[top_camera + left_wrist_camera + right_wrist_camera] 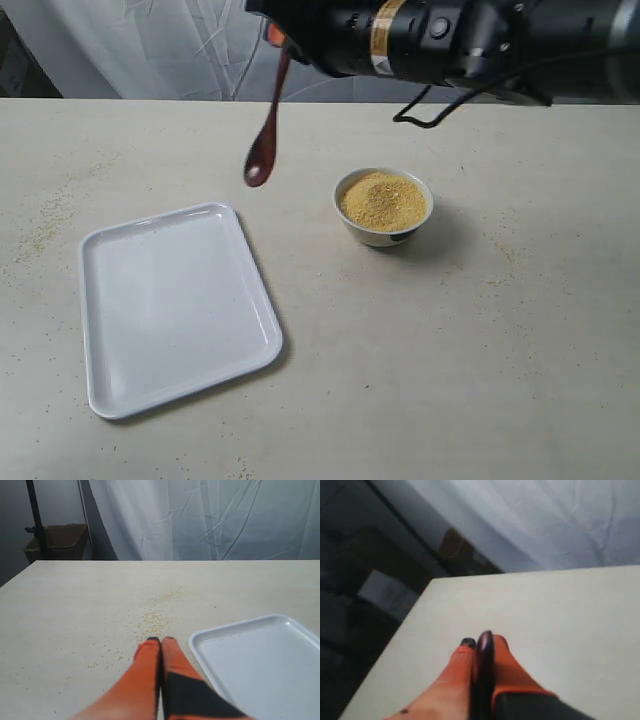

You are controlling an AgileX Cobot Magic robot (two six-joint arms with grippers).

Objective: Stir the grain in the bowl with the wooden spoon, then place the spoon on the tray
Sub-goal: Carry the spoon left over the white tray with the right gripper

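Observation:
The dark wooden spoon [266,130] hangs bowl-down in the air, above the table between the tray and the bowl. My right gripper [276,38] is shut on its handle at the top; in the right wrist view the wooden spoon [483,670] sits pinched between the orange fingers of the right gripper [481,645]. The white bowl [384,207] holds a heap of golden grain [383,200]. The white tray [172,303] lies empty at front left. My left gripper [160,641] is shut on nothing, well above the table beside the tray [260,660].
Spilled grains [156,622] are scattered on the beige table [480,360] ahead of the left gripper. The black right arm [450,40] reaches across the top of the exterior view. White curtain [210,515] behind; a cardboard box [55,540] beyond the table's far corner.

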